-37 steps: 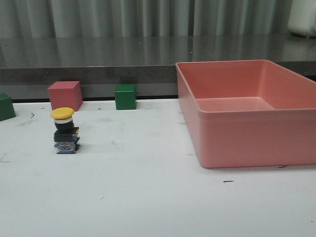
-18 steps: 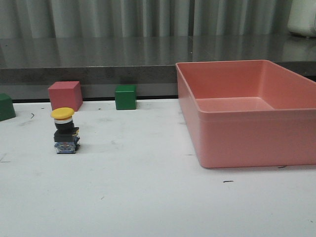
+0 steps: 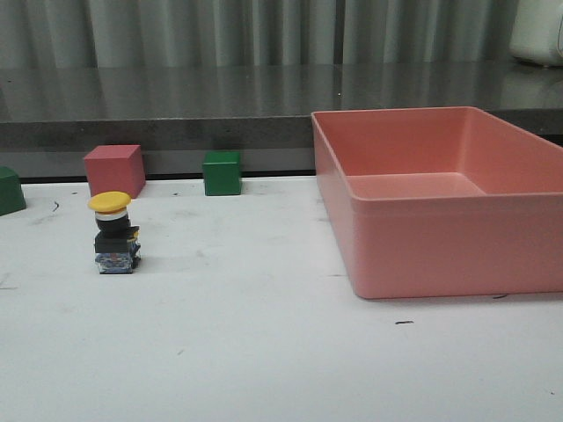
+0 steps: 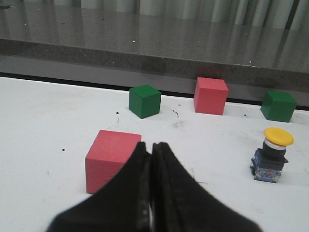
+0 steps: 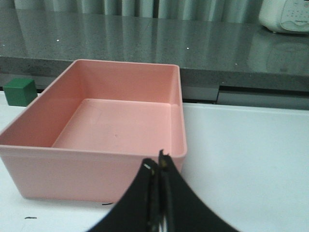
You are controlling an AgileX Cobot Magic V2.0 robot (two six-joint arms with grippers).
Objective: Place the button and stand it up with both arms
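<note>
Nearest to us, both claws sit pressed closed with nothing between the fingers: the left claw [image 4: 152,159] hangs just in front of a pink cube [image 4: 112,159], and the right claw [image 5: 159,169] hangs in front of the near wall of the pink bin [image 5: 96,164]. Neither arm shows in the front view, so we judge both to be drawn back from the working area.

A little farther out on the white desk [image 3: 264,352] stands the button [image 3: 113,233], upright on its bluish-grey base with the yellow cap on top, well apart from the bin [image 3: 440,255]. From the left wrist it [image 4: 272,154] lies off to the side of the closed fingers, clear of every cube.

We read the button as already standing, so the step in hand looks like either the start or the very end of the task; we cannot tell which. If we must grasp it, we open the left claw fully before approaching, come in level, and close on the black body rather than the domed cap, which would likely slip. We keep the fingers away from the pink cube on the way, and we let go only with the base flat on the desk.

Farthest back, another pink cube [image 3: 114,170] and two green cubes [image 3: 222,172] [image 3: 10,190] line the desk's rear edge; we leave them alone.
</note>
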